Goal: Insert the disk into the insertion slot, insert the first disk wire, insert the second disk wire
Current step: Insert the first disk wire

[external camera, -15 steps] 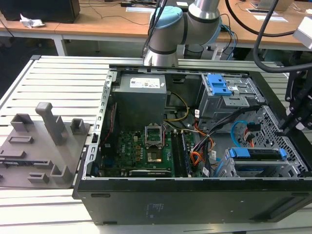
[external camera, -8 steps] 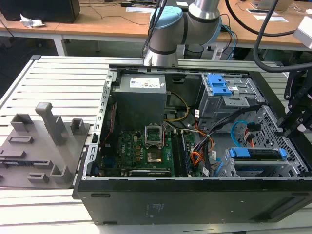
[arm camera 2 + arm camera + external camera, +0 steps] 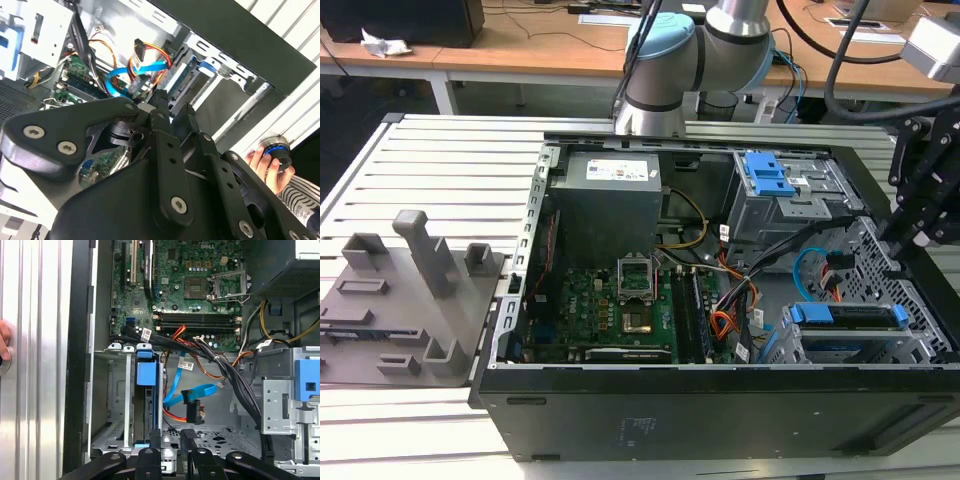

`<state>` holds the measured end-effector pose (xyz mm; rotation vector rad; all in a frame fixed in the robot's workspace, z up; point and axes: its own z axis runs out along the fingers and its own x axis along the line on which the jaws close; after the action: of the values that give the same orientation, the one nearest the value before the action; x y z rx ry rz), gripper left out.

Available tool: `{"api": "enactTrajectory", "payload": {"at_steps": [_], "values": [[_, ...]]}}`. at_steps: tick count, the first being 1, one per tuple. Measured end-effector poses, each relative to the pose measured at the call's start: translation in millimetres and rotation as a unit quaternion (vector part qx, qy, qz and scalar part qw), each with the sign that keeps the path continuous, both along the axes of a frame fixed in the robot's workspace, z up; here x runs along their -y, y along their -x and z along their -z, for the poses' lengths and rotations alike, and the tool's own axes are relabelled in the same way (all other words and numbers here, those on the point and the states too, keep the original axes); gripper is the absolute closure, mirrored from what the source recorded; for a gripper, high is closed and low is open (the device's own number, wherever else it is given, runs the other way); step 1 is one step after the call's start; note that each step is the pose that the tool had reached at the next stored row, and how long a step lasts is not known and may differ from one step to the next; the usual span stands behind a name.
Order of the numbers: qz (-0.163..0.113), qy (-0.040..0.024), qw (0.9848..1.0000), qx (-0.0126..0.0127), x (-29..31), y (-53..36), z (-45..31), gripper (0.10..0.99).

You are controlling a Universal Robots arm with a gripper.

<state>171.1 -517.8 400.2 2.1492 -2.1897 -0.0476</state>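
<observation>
A: Quick L-to-R, exterior view?
B: Far left, grey fixture tray [image 3: 410, 290] on the slatted table [image 3: 450, 160], outside the case. Then motherboard [image 3: 610, 310], then the tall bay w/ blue latch [image 3: 770, 185]. Right end: the disk [image 3: 845, 318].
A: Disk where exactly?
B: Sitting in the insertion slot [image 3: 925, 335], blue caddy edge at the open side, prob. so it slides in and out by that edge.
A: Wires?
B: In the first wrist view, the second disk wire [image 3: 200, 390] loops just beside the disk, w/ the first disk wire [image 3: 172, 415] and its dark plug [image 3: 194, 412] next to it. Both ends look loose, apart from the disk, so not in yet, I'd say. The slack keeps them w/in reach.
A: Gripper?
B: The gripper [image 3: 171, 436] hangs over the perforated cage floor near those plugs. Fingers [image 3: 155, 442] a little apart, nothing between.
A: Anyone around?
B: A hand [image 3: 262, 160] on a round knob [image 3: 277, 150] beside the case.
</observation>
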Motion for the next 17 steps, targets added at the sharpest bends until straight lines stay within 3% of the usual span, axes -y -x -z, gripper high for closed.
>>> {"api": "enactTrajectory", "payload": {"at_steps": [1, 8, 17], "values": [[0.000, 0.0000, 1.0000, 0.0000, -2.2, 0.0, 0.0, 0.784], [0.000, 0.0000, 1.0000, 0.0000, -2.5, 0.0, 0.5, 0.784], [0.000, 0.0000, 1.0000, 0.0000, -2.6, 2.9, 13.3, 0.784]]}}
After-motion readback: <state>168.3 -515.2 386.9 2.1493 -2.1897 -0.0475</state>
